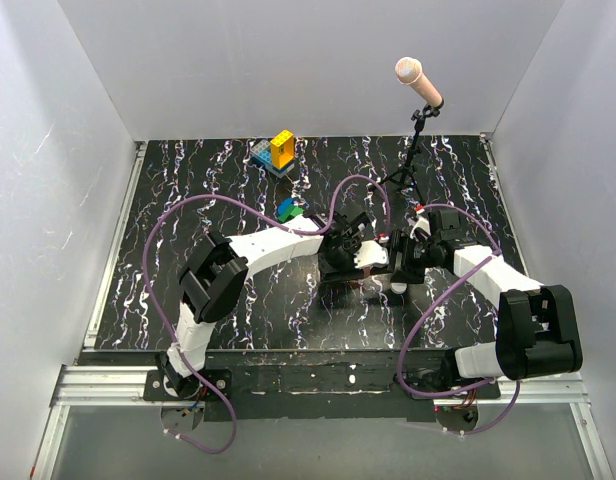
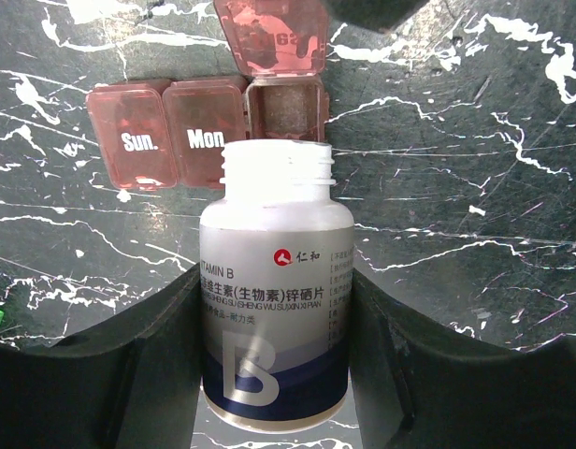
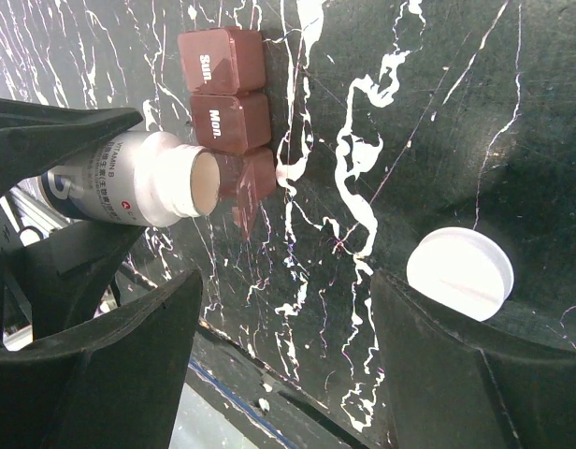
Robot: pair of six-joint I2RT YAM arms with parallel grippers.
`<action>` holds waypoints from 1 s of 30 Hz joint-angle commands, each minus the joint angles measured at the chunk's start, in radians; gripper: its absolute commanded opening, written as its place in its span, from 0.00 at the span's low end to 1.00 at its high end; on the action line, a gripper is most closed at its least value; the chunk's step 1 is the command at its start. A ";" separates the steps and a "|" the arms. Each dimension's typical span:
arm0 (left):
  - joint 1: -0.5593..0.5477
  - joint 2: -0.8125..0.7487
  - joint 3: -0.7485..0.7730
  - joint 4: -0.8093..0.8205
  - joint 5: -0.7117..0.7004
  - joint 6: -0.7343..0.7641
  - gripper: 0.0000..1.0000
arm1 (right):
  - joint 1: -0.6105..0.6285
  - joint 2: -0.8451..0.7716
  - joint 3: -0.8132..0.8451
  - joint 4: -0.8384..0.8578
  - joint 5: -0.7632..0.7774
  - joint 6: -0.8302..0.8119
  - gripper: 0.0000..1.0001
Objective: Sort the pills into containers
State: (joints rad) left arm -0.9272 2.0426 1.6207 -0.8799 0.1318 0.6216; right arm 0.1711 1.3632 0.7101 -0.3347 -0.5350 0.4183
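L tool (image 2: 274, 313): part closed, clamped on bottle (image 2: 275, 224); bottle uncapped, tipped, mouth toward box.
Box (image 2: 171, 140): on table (image 2: 475, 187), just past bottle mouth; Sun. & Mon. lids shut, 3rd lid up.
R tool (image 3: 283, 290): wide open, empty, near cap (image 3: 459, 273), which lies on table.
Done: cap off, 1 slot open.
Left: no pills seen in slot; pour, then other slots. Early stage, I'd say.

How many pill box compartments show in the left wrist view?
3, in one row: Sun. at the left, Mon. next, both shut; the third, open, just beyond the vitamin B bottle mouth.
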 commanded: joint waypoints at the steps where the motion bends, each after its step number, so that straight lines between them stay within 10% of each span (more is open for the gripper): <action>1: -0.009 -0.041 0.034 0.002 -0.020 0.021 0.00 | -0.004 0.002 -0.004 0.025 -0.020 -0.009 0.80; 30: -0.027 -0.048 0.041 0.002 -0.052 0.029 0.00 | -0.039 0.028 -0.004 0.062 -0.076 0.014 0.80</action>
State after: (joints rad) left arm -0.9493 2.0426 1.6451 -0.8906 0.0853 0.6468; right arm 0.1368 1.3960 0.7101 -0.2943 -0.5842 0.4335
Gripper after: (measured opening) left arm 0.512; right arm 0.806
